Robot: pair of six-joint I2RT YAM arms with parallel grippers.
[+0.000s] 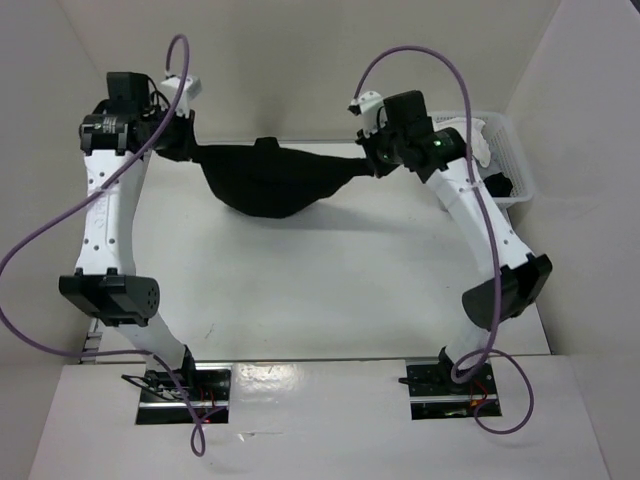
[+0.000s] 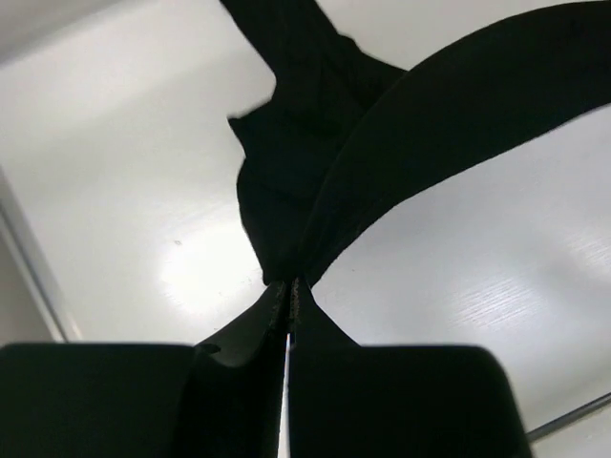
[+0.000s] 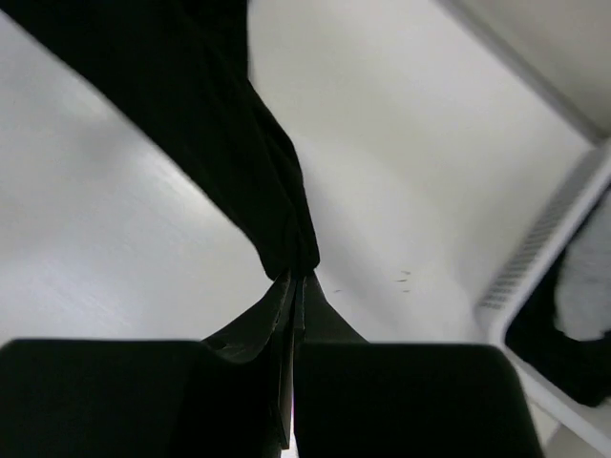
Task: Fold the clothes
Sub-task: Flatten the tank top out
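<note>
White table [image 1: 330,290] — one black top [image 1: 270,185] stretched between two clamped end effectors [image 2: 289,294] [image 3: 298,281].

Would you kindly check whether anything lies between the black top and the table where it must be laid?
Nothing visible does. The left gripper and right gripper pinch the black top, which hangs over bare table; the white basket sits aside, to its right.

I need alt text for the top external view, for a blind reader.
The left gripper and right gripper hold a black top sagging between them over a white table. A white basket stands far right.
</note>
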